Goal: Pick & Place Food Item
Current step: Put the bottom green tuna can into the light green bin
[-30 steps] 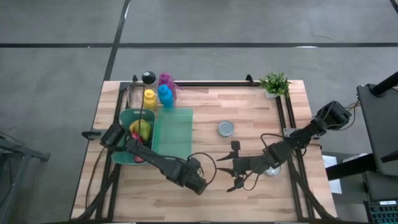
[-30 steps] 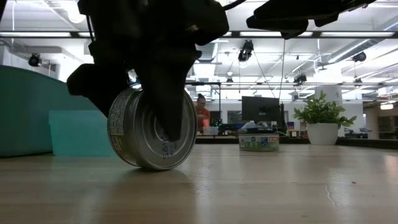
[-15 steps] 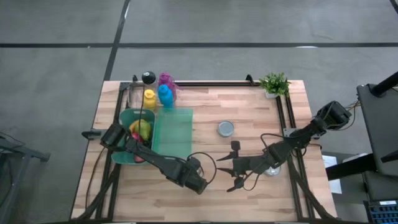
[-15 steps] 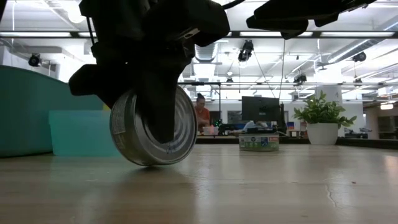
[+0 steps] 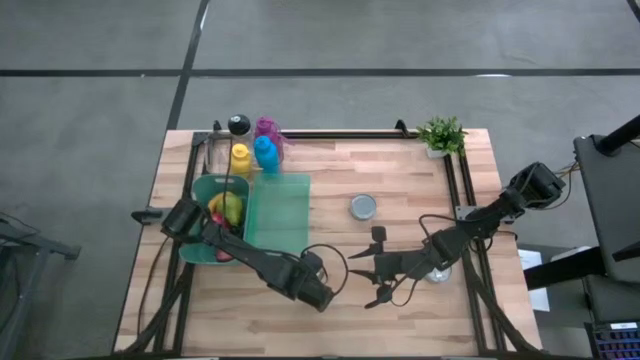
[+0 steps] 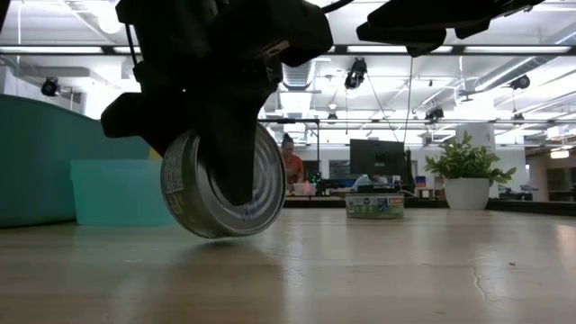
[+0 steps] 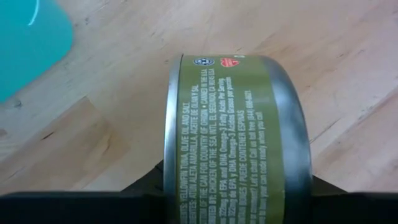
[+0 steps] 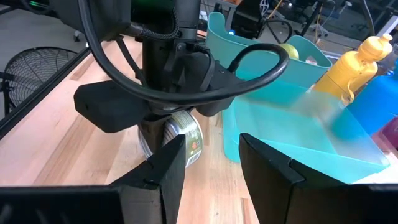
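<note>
tuna can [image 6: 223, 186] sits clamped on edge in the left hand [image 6: 229, 135], near the front edge of the table [image 5: 400, 170] about midway along it, its lower rim at or just off the wood; the low view does not settle which. the hand's fingers press the can's two flat faces, so the green label band faces the wrist camera. the right hand [image 5: 375, 272] waits just beside it toward the right edge, jaws pinched narrow on nothing. judging by the task, the step in hand looks like lifting the can and carrying it to the teal bin [image 5: 226, 232] at the left edge, where fruit already lies, with the clear teal tray [image 5: 278, 213] standing between. to do this well, i would raise the can straight up before moving sideways, so the round rim cannot roll or drag on the wood, and keep the squeeze steady since smooth metal faces slip easily. the carry should pass high over the tray wall. a second can [image 5: 364, 207] rests flat near the table's middle, well apart.
</note>
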Controlling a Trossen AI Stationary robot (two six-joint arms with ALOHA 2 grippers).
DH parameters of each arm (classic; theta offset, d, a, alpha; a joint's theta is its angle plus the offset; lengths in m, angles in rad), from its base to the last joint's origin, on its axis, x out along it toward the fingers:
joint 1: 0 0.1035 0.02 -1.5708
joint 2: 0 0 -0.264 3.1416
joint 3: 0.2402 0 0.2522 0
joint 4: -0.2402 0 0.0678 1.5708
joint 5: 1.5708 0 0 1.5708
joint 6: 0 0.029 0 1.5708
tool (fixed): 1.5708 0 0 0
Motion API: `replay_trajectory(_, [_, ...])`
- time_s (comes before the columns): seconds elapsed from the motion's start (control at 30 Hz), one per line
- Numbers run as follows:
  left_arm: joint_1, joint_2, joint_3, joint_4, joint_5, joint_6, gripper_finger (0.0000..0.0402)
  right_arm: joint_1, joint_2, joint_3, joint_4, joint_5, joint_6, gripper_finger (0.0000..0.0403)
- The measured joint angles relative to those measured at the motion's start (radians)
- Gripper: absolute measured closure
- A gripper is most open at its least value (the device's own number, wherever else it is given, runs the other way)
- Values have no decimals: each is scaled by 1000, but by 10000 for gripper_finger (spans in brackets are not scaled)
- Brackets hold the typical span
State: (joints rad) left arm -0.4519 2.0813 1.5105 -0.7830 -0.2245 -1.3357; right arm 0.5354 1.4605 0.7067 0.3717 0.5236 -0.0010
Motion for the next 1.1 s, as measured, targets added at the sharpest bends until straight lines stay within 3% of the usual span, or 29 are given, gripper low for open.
replay_trajectory(0.37, [0, -115, 24, -120, -28, 2, 267, 0, 0, 0, 0, 0, 0, 256])
replay_trajectory(0.8, [34, -305, 23, -369, -158, 1, 267, 0, 0, 0, 0, 0, 0, 256])
replay_trajectory(1.1, [149, -351, 23, -430, -180, 161, 267, 0, 0, 0, 0, 0, 0, 256])
